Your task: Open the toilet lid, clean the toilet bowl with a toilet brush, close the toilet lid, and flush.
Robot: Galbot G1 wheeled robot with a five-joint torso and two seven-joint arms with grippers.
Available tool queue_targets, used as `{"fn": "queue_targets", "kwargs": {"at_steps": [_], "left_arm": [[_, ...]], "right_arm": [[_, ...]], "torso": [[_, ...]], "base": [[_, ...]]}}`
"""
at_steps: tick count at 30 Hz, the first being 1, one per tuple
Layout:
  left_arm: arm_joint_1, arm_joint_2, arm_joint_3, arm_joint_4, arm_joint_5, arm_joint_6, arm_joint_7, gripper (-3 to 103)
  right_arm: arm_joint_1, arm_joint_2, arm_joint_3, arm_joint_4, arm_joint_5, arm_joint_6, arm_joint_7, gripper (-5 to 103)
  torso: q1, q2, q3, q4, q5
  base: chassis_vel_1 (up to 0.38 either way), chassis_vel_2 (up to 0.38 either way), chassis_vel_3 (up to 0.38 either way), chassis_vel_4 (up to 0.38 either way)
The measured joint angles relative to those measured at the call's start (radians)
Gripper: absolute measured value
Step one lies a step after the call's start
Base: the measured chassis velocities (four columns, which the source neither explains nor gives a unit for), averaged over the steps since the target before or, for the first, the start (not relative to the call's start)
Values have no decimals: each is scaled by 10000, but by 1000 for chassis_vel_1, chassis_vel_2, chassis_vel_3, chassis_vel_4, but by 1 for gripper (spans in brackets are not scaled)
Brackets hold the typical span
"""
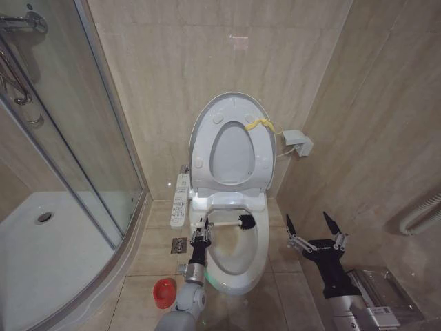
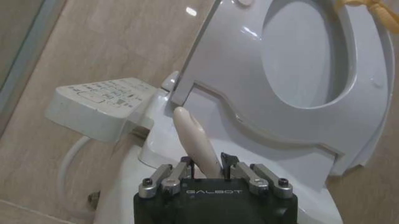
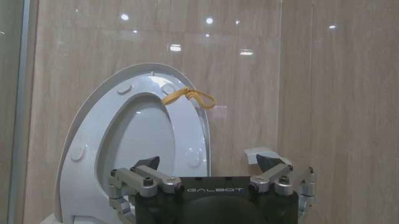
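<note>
Head view: my left tool (image 1: 200, 230) clenches the toilet brush (image 1: 234, 223) over the toilet bowl (image 1: 238, 276) for scrubbing; toilet lid (image 1: 234, 110) up; right tool (image 1: 313, 227) released, waiting.

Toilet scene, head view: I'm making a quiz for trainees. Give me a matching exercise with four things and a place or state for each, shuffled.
Things:
1. toilet lid
2. toilet brush
3. red holder cup
4. right tool

States:
A. on the floor tiles, left of the bowl
B. open, beside the bowl, holding nothing
C. raised upright against the wall
D. held by the left tool, head over the toilet bowl

Pairs: 1-C, 2-D, 3-A, 4-B
</note>
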Motion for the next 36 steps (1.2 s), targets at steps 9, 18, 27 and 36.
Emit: {"fn": "queue_targets", "kwargs": {"at_steps": [9,18,27,36], "left_arm": [[194,219,30,-510,-103,-99,378,28],[99,202,-15,-635,-263,-234,543,28],[97,223,-24,-948,-323,-400,795,25],[138,358,-39,-1275,-324,-497,944,19]], "right_arm": [[0,0,0,1,0,0,0,100],[0,0,0,1,0,0,0,100],[0,0,0,0,0,0,0,100],[0,0,0,1,0,0,0,100]], "torso": [[1,-1,2,-4,-2],[2,-2,2,-4,-3],[2,-2,2,-4,-2],[2,-2,1,1,0]], "base": [[0,0,0,0],[0,0,0,0],[0,0,0,0],[0,0,0,0]]}}
